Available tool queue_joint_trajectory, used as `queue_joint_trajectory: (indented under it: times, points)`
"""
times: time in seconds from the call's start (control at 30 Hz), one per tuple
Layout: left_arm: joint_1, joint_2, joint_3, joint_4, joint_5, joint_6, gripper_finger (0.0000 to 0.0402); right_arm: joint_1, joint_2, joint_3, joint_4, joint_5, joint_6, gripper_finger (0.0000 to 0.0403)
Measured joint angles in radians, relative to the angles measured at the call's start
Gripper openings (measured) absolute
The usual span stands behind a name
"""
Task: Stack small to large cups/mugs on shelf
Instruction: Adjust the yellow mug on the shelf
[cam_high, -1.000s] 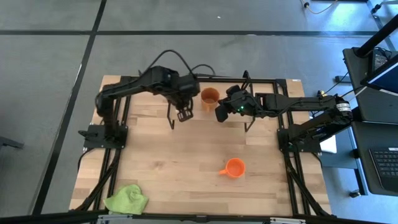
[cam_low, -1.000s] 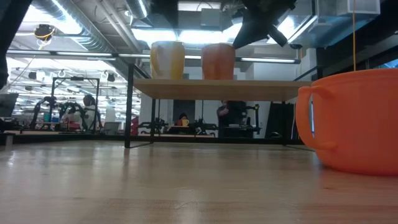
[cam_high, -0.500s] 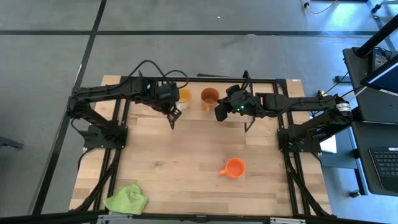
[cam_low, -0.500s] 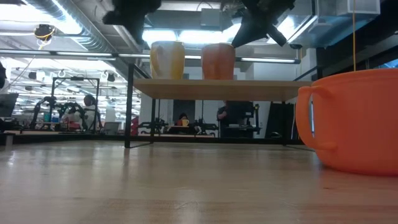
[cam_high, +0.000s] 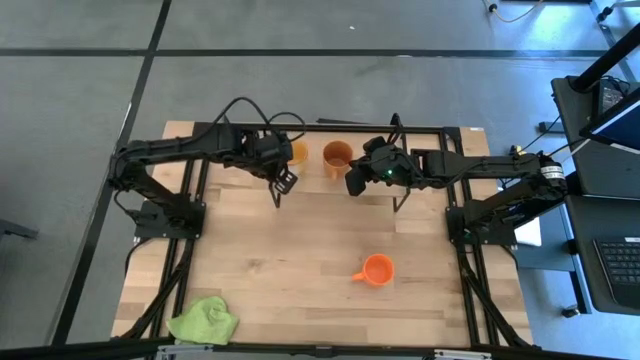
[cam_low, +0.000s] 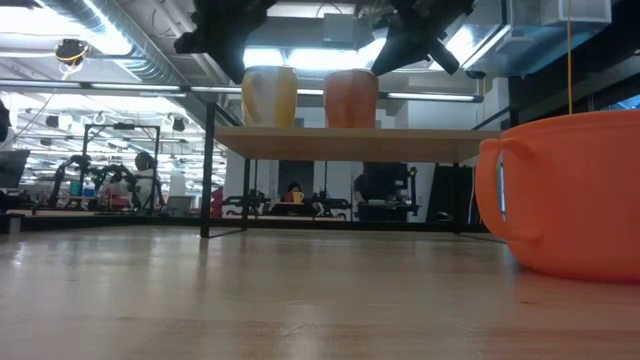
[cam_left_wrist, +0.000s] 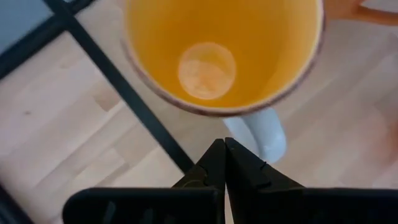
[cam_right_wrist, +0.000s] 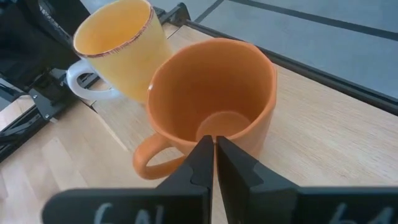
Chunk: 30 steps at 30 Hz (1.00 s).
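White mug (cam_high: 296, 154) and brown mug (cam_high: 338, 155) are on the shelf (cam_low: 350, 143); the orange mug (cam_high: 376, 270) sits on the bench, well toward the front. Right gripper (cam_high: 357, 184) is nearer it, left gripper (cam_high: 287, 181) farther. Both sets of fingers are pressed together, holding nothing.

Three mugs (cam_high: 297, 153) (cam_high: 337, 155) (cam_high: 376, 270), one shelf (cam_low: 350, 143), one green cloth (cam_high: 205, 320), two arms.
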<state>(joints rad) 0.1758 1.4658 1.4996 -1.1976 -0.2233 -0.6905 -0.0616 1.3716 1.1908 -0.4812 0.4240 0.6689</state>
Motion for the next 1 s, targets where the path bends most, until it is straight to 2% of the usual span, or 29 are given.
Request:
queue_joint_trajectory:
  times: [0.4, 1.0]
  points:
    - [-0.02, 0.0, -0.022, 0.076, 0.039, -0.007, 0.0, 0.0, 0.0, 0.0, -0.003, 0.0, -0.005, 0.0021]
    - [-0.027, 0.0, -0.023, 0.086, 0.054, 0.002, 0.0, 0.0, 0.0, 0.0, -0.003, 0.0, -0.019, 0.0021]
